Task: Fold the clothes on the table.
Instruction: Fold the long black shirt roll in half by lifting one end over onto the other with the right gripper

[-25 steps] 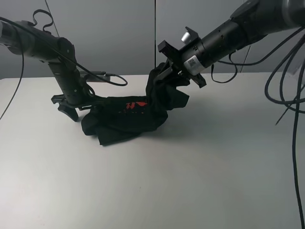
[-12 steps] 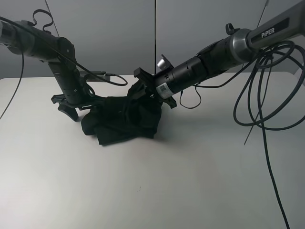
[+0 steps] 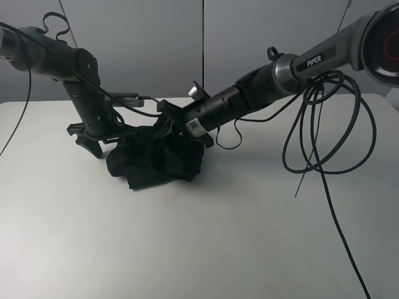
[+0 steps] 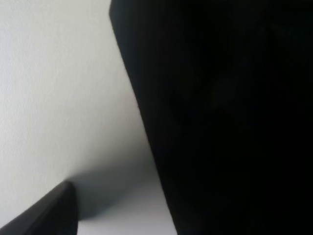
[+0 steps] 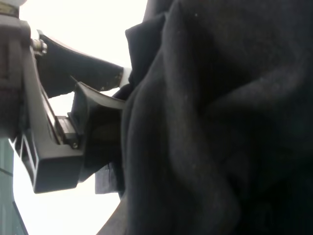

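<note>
Black shirt lies bunched on the table, left fingers at its edge. The right fingers have swept their fold leftward and down, hiding the print. Left wrist shows cloth and table, and that gripper is wide open. Right wrist shows cloth seemingly pinched, the fold nearly laid.

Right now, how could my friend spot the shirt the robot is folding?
Find the big white table and look at its far side, left of the middle. The black shirt lies there in a crumpled heap between the left gripper and the right gripper. Unlike those hard grippers and the thin looping cables, it is soft, dull and wrinkled.
</note>
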`<control>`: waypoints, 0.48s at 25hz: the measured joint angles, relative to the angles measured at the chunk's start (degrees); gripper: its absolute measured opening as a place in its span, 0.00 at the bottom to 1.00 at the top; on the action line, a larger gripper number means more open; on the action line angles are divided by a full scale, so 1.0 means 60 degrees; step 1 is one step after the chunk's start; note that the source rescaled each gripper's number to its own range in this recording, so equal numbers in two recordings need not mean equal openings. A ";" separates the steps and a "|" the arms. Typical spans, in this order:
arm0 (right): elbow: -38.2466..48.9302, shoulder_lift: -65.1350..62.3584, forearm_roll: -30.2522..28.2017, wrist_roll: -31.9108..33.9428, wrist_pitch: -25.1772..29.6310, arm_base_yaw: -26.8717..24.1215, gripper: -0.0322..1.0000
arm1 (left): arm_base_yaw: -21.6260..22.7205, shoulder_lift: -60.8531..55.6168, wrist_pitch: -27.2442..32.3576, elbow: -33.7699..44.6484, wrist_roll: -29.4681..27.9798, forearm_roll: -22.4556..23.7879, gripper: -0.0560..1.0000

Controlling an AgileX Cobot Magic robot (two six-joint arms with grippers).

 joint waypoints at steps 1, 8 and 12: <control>-0.0054 0.0053 0.0024 0.0000 -0.0007 0.0041 0.21 | 0.0000 0.0000 0.0000 0.0000 0.0000 0.0000 0.99; -0.0122 0.0209 0.0163 -0.0249 -0.0458 0.0208 0.21 | 0.0000 0.0000 -0.0018 0.0000 0.0086 -0.0034 0.99; -0.0128 0.0209 0.0182 -0.0433 -0.0611 0.0252 0.35 | 0.0000 0.0000 -0.0018 0.0000 0.0121 -0.0097 0.99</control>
